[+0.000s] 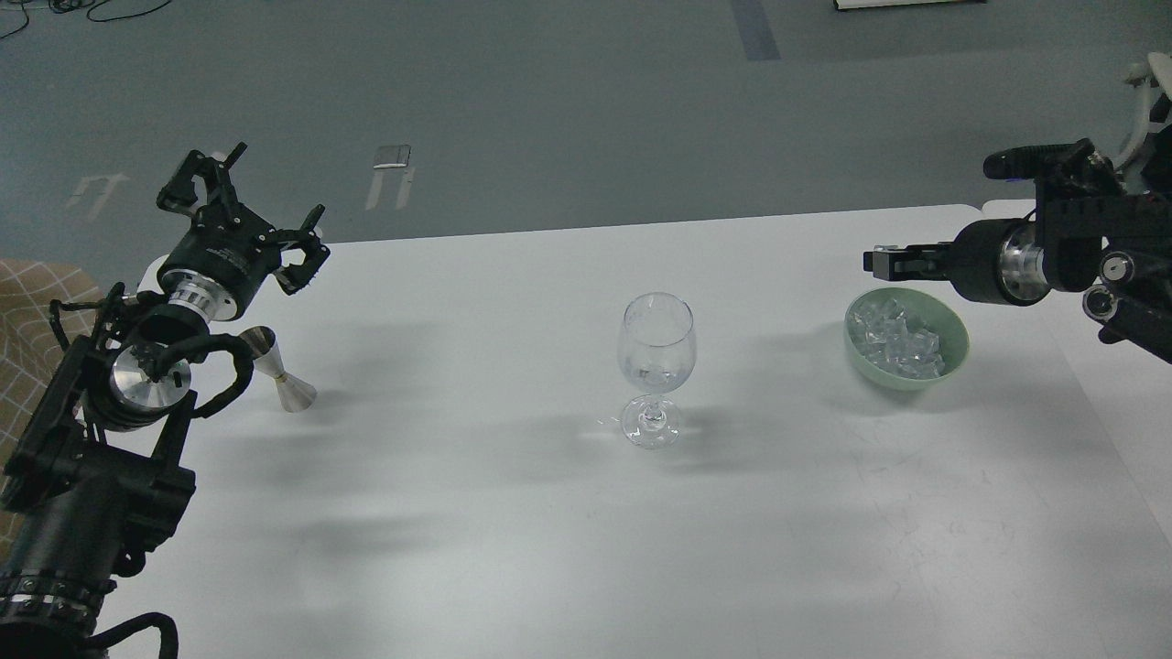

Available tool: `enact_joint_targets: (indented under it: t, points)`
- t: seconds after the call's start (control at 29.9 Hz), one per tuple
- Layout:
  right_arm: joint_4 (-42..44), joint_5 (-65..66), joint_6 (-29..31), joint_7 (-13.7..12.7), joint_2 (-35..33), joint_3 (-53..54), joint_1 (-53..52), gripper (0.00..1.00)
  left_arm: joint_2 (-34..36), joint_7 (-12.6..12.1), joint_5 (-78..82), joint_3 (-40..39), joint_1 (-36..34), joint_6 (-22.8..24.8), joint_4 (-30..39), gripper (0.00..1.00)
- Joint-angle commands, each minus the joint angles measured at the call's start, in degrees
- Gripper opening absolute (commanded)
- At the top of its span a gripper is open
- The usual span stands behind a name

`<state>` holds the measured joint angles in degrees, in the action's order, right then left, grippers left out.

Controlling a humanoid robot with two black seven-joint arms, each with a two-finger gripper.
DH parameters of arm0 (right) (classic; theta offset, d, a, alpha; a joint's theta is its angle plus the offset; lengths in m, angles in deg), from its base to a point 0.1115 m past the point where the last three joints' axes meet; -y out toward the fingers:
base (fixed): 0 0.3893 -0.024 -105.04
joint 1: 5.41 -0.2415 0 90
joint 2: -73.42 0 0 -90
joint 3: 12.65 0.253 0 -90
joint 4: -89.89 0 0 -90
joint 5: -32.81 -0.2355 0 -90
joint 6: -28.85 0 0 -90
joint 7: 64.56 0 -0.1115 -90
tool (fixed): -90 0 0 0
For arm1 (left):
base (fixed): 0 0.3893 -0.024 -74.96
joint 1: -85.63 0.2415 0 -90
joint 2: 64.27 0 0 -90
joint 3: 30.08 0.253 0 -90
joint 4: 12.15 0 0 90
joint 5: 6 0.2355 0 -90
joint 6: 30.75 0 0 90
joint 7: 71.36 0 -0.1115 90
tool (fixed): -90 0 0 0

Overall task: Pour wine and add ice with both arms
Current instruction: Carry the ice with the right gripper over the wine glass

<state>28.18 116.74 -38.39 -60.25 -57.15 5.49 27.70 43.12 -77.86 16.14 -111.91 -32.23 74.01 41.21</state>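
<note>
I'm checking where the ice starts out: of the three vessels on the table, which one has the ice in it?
The pale green round bowl at right holds the clear ice cubes; the clear stemmed wine glass and small metal jigger hold none.

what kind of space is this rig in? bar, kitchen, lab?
Likely a lab or test bay, not a bar. A plain white table stands on a grey floor with tape marks, and cables lie in the far corner. The props are sparse: one wine glass, a jigger, a bowl of ice.

- White table, smooth, crossed by soft shadows.
- Grey-green floor behind it, with pale tape marks.
- Checked fabric at left edge.
</note>
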Motion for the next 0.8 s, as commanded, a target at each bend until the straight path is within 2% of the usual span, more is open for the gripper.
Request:
enact_joint_targets:
  t: [0.0,0.1,0.2,0.6,0.77]
  points:
    - [-4.7,0.0,0.0,-0.9,-0.2,4.4,-0.1,0.3,0.0,-0.1,0.0,0.2,-0.1,-0.1,0.0,0.98]
    - [-8.5,0.0,0.2,-3.5,-0.3,7.3,-0.1,0.31,-0.3,-0.1,0.0,0.2,-0.1,-0.1,0.1,0.98]
    - [-12.9,-0.1,0.3,-5.0,-0.3,10.2,0.0,0.31,-0.6,0.0,0.0,0.1,-0.1,-0.2,0.1,0.98]
    - [-26.7,-0.2,0.4,-5.3,0.8,11.8,0.2,0.31,0.6,0.1,0.0,-0.2,0.0,-0.1,0.3,0.98]
    - [-29.5,-0.3,0.6,-5.3,0.8,11.7,0.5,0.31,0.7,0.1,0.0,-0.2,0.0,-0.1,0.3,0.98]
